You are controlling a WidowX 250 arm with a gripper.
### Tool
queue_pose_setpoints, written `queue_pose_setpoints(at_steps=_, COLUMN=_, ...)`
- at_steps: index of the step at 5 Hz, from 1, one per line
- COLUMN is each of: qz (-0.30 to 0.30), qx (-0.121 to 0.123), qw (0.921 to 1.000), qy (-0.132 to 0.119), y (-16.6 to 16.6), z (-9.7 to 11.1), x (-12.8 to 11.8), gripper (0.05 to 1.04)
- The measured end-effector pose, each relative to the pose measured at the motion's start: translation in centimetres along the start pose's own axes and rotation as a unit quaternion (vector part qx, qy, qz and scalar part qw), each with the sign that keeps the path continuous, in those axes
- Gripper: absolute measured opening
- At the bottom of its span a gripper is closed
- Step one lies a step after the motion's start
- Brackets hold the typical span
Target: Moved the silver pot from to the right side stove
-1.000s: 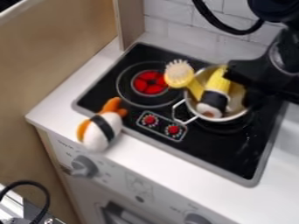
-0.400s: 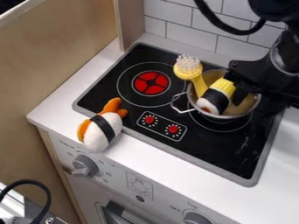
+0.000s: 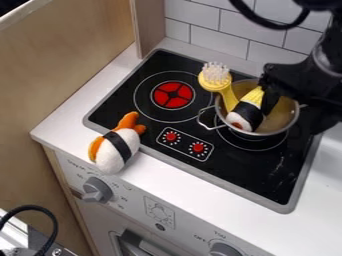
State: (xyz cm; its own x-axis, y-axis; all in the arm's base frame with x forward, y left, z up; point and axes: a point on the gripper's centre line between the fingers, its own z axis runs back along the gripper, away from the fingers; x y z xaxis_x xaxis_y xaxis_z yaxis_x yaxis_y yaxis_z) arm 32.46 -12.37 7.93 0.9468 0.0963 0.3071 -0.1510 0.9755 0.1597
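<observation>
Pot (image 3: 288,111) sat at the stove's (image 3: 267,172) right, beneath the gripper (image 3: 272,101).
I couldn't tell the gripper's opening or hold.

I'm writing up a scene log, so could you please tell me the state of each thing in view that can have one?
Silver pot: upright over the right-hand burner, loaded.
Yellow brush: leaning in the pot, bristles up.
Yellow-topped toy: slanted inside the pot.
Orange-tailed toy: lying down, tail over the stove's edge.
Left-hand burner: uncovered, red-centred.
Gripper: at the pot's right part.
</observation>
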Motion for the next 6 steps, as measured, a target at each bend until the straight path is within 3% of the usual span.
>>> queue_pose_setpoints(at_steps=4, qz=0.013, qx=-0.005, qw=0.9986, qy=0.052, y=2.7, z=4.0, x=-0.4, gripper=0.997)
queue_pose_setpoints(at_steps=5, qz=0.010, qx=-0.022, qw=0.9985, qy=0.049, y=3.7, z=4.9, x=-0.6, gripper=0.997)
queue_pose_setpoints(at_steps=6, qz=0.007, qx=-0.022, qw=0.9983, qy=0.054, y=4.9, z=5.0, x=-0.9, gripper=0.997)
